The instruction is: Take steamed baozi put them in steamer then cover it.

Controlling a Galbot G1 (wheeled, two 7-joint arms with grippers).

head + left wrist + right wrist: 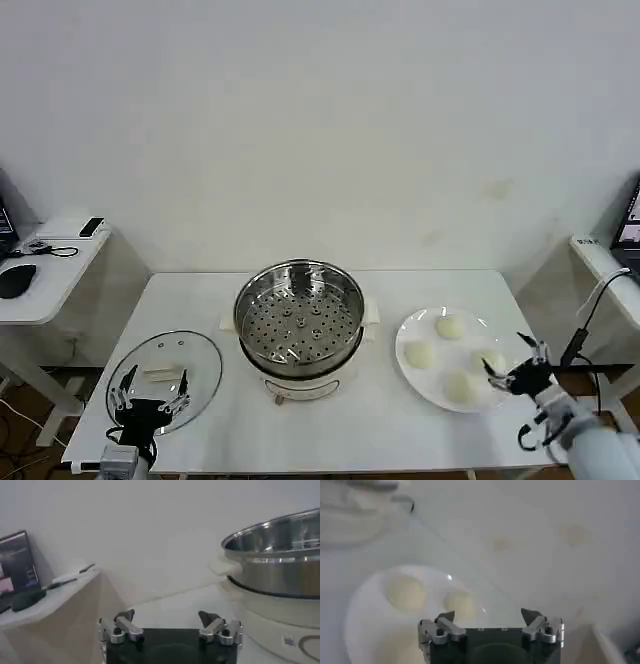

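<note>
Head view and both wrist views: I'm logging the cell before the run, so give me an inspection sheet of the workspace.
Surface: white table, no spills seen.
Job's things: steamer at centre, uncovered, perforated tray empty; four steamed baozi on the white plate to its right; cover flat on the table to its left.
Clutter: nothing seen on the table.
Grippers: left gripper open, over the cover's near edge; right gripper open, at the plate's right edge.
Cables: black cable at the right side desk.
Surroundings: plain wall; left side desk with a mouse; monitor.
</note>
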